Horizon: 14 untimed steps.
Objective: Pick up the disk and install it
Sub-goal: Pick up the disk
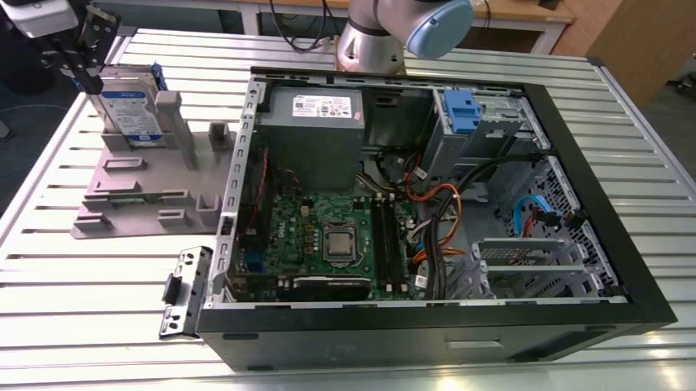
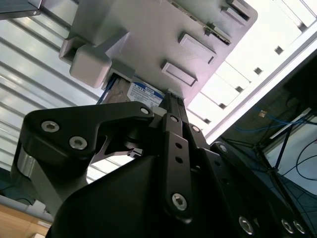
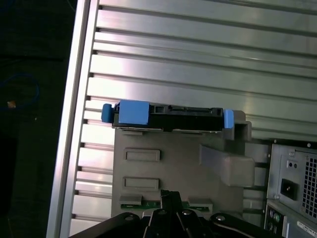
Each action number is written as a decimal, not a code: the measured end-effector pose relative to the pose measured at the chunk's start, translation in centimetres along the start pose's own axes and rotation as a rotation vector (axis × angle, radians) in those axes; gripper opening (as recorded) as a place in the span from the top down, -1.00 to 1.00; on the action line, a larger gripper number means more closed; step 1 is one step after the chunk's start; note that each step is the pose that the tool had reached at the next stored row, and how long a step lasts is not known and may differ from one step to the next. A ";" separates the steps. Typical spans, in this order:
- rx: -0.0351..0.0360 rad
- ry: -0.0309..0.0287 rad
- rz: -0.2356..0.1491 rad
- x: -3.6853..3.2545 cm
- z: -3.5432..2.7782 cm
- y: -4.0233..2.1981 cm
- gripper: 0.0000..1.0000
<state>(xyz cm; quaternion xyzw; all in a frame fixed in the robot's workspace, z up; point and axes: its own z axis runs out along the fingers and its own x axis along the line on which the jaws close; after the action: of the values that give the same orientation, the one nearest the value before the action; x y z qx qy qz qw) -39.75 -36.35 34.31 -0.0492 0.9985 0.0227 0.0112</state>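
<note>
The disk (image 1: 129,114) stands upright on its edge in the grey plastic stand (image 1: 142,187), at the exterior view's far left. Its white-and-blue label faces the front and it sits in a black bracket with blue tabs. My gripper (image 1: 87,77) hangs just over the disk's upper corner, and its black fingers are shut with nothing between them. In the first wrist view the disk (image 3: 168,119) shows edge-on at the stand's (image 3: 168,168) far end, well apart from the gripper (image 3: 171,194). In the second wrist view the disk's label (image 2: 146,94) peeks out just past the gripper (image 2: 171,96), under the stand (image 2: 148,34).
An open computer case (image 1: 609,204) lies on the slatted metal table (image 1: 65,277), filling the exterior view's middle and right. Inside are a grey power supply box (image 1: 315,122), a drive cage holding a blue bracket (image 1: 462,110), and loose cables. A silver-grey bracket (image 1: 182,289) lies beside the case.
</note>
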 end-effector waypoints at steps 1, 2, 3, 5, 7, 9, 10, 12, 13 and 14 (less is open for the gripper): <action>0.0000 0.0002 -0.002 0.00 0.00 0.00 0.80; -0.0001 0.0002 -0.004 0.00 0.00 0.00 0.80; -0.0002 0.0003 -0.006 0.00 0.00 0.00 0.80; -0.0002 0.0005 -0.010 0.00 0.00 0.00 0.80; -0.0004 0.0007 -0.015 0.00 0.00 0.00 0.80; -0.0005 0.0009 -0.019 0.00 0.00 0.00 0.80; -0.0005 0.0010 -0.021 0.00 0.00 0.00 0.80; -0.0006 0.0012 -0.025 0.00 0.00 0.00 0.80; -0.0007 0.0012 -0.027 0.00 0.00 0.00 0.80; -0.0007 0.0013 -0.029 0.00 0.00 0.00 0.80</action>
<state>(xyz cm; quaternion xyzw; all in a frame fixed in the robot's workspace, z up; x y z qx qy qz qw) -39.75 -36.35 34.31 -0.0637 0.9976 0.0229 0.0108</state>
